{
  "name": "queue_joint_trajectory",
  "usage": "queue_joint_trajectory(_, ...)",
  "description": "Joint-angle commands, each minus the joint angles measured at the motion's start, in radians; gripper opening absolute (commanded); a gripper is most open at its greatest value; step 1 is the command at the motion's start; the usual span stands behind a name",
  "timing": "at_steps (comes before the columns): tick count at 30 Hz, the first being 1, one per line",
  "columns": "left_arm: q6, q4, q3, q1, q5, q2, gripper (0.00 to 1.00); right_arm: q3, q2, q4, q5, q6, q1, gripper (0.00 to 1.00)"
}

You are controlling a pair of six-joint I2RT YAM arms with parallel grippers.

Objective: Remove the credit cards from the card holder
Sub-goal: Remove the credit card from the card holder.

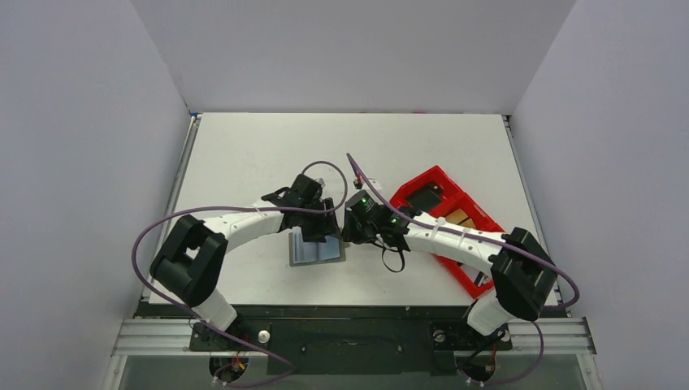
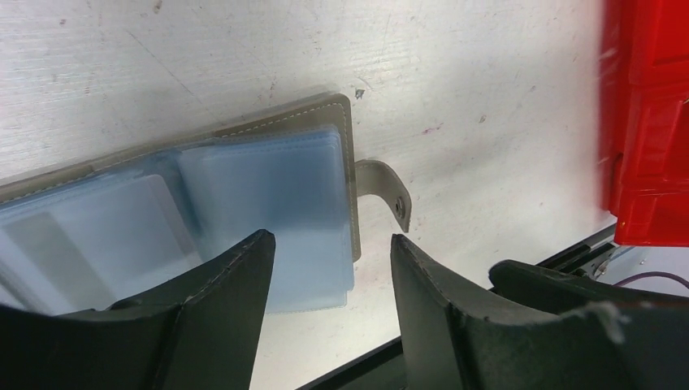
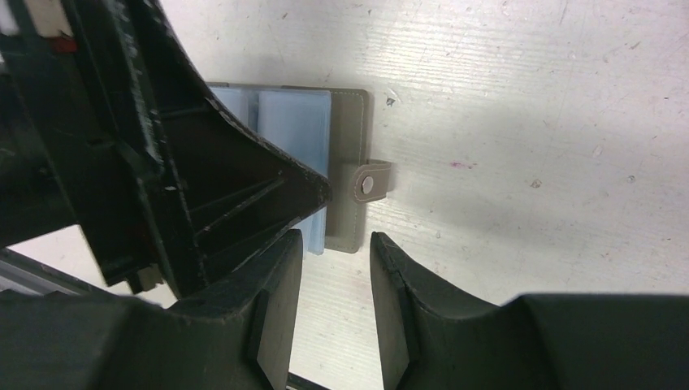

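Matt card holder (image 2: 268, 195), glossy plastic tray (image 2: 650, 122)

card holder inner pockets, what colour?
Pale blue pockets; the rest of the card holder is taupe-grey. Clearest in the left wrist view.

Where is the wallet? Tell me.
In the top view the wallet lies open on the table, just left of centre, under the left claw and left of the red tray.

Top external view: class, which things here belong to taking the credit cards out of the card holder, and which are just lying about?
Belong to the job: card holder, open on the table; credit cards, in its pockets.
Just lying about: the red tray itself; black block inside it.
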Motion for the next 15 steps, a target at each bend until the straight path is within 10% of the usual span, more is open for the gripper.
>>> queue_joint_trajectory(1,0.014,-0.017,0.043,0.034,-0.03,-0.098,0.53,0.048,0.004,0.023,0.011,0.006,0.02,0.33)
queue_joint_trajectory(15,0.079,-0.168,-0.071,0.256,-0.098,-0.306,0.58,0.272,0.252,0.022,-0.048,0.0,0.106,0.33)
